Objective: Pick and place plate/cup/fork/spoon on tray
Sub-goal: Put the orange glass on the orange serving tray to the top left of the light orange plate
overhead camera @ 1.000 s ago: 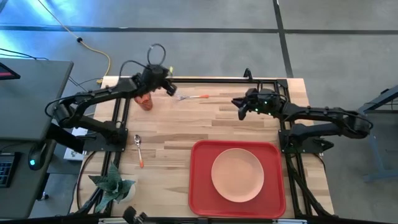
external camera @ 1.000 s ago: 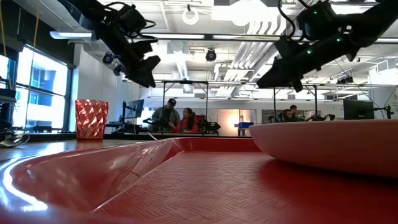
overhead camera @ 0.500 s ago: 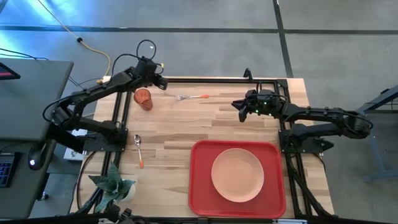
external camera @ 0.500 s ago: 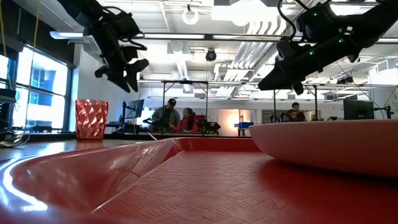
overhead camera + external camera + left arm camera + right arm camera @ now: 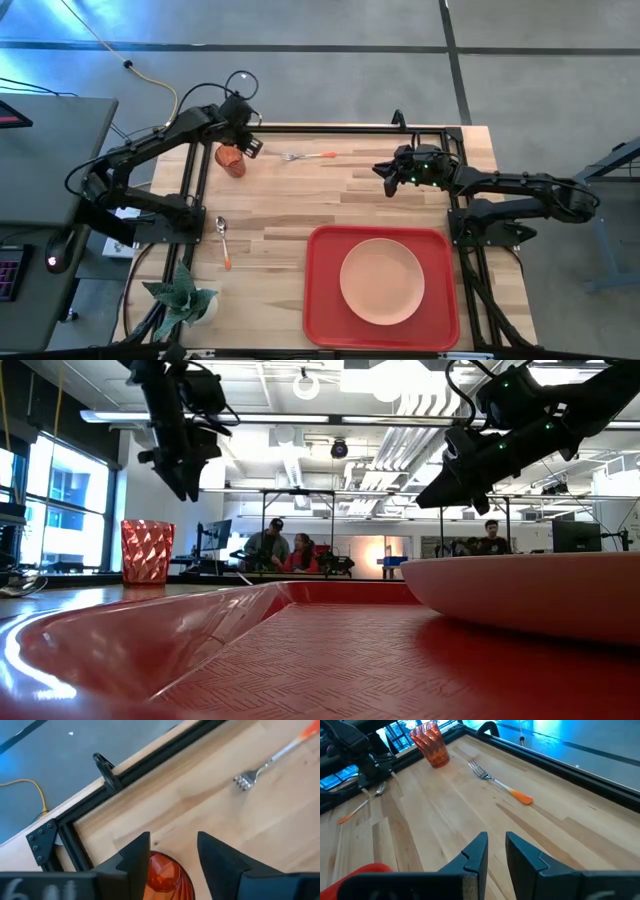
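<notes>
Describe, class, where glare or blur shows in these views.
Low view: the tray close to the lens is soft, with a bright sheen along its rim; windows at the left glare. Left wrist view: the cup between the pincer fingers is blurred.

Even overhead light; blue glare on floor; low foreground blurred.

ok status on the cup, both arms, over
Left gripper open, above cup, not gripping. Right gripper mostly closed, waiting mid-table. Plate on tray; fork and spoon on table. Nothing in the way.
</notes>
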